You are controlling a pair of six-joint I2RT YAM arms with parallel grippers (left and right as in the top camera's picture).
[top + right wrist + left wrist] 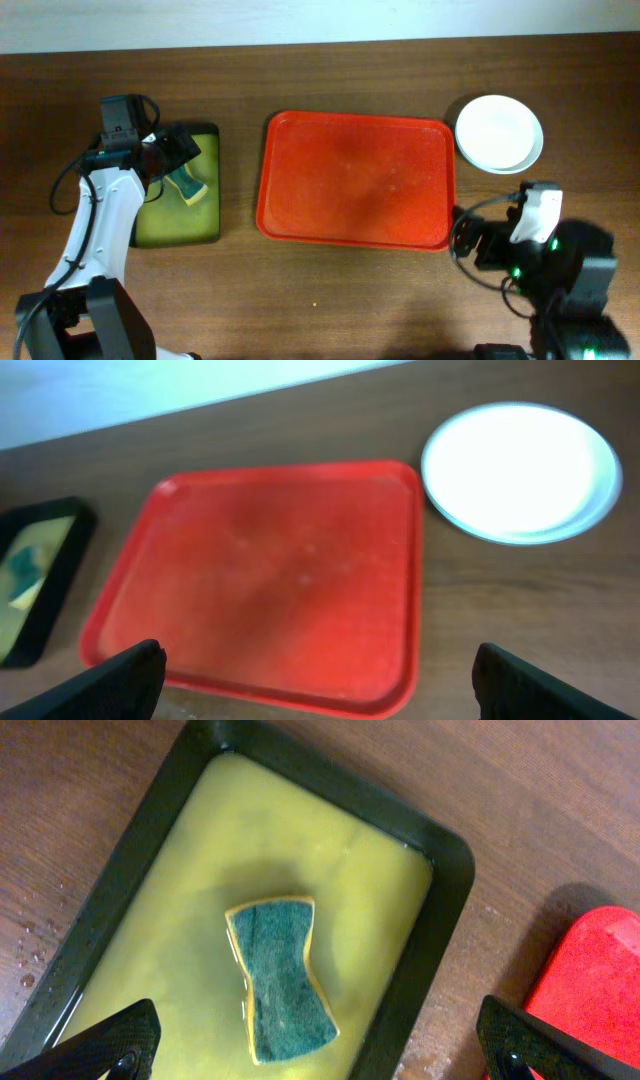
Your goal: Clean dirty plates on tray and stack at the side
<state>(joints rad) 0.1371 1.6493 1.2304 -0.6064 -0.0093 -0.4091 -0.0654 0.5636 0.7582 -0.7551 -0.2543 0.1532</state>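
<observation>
I read a bare lane of table [240,180] between the black-rimmed tray [445,920] and the red tray [355,180]. The stacked plates [499,132] sit just beside the red tray's far right corner, narrowing passage there. The red tray's floor lies open.

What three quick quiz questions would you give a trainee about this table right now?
1. True or false: a plate lies on the red tray.
2. Where is the sponge? A) in the black-rimmed tray; B) on the red tray; C) on the plates.
3. Fill in: in the overhead view, the plate stack sits on the table to the ___ of the red tray.

Key: 1 false; 2 A; 3 right.
</observation>
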